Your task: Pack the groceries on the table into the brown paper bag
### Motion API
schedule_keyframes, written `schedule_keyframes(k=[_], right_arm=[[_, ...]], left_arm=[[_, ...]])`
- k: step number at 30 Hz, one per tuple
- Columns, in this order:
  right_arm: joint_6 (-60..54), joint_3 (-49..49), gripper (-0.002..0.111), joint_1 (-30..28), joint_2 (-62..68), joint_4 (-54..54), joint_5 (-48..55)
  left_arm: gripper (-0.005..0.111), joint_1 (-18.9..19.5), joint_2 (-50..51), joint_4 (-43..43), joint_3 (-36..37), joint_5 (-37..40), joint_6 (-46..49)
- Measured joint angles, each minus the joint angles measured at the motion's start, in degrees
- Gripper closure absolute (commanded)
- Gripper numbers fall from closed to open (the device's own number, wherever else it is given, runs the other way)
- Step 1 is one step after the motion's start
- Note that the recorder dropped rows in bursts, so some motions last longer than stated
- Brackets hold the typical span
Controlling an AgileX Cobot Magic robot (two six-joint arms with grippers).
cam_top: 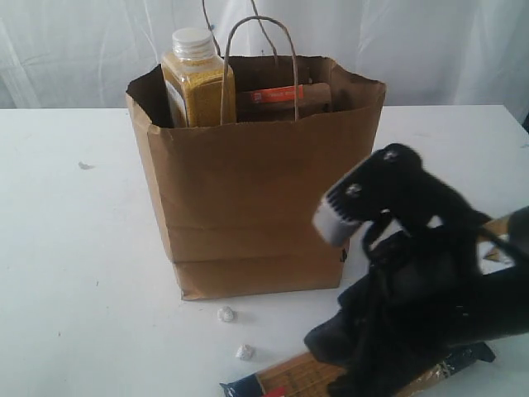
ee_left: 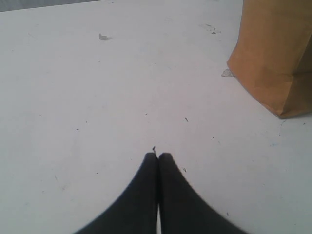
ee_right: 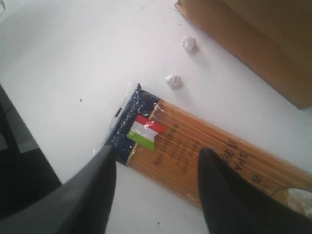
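Right end effector (ee_right: 158, 152) partly open, poised over the spaghetti (ee_right: 195, 146), which lies flat on the surface (cam_top: 74, 273) near the bag (cam_top: 248, 198). Left end effector (ee_left: 158, 157) pinched empty. Danger: grip it near one end and the long packet may droop and snag the rim.

Behind the table (cam_top: 66, 248) I see a white curtain (cam_top: 430, 50) hanging in soft folds across the whole back, pale and evenly lit. The table is white with a few dark specks. On my right wrist feed its edge drops to a dark area (ee_right: 19, 165) I can't make out.
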Motion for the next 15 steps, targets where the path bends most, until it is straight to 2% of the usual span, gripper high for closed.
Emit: schedule_keyframes(k=[10, 15], right_arm=[[-1.77, -1.8, 0.059, 7.26, 20.41, 0.86, -8.41], [-2.14, -5.25, 0.059, 8.44, 26.75, 0.86, -9.8]], left_arm=[[0.107, 0.0, 0.0, 0.0, 0.0, 0.0, 0.0], [0.107, 0.0, 0.0, 0.0, 0.0, 0.0, 0.0]])
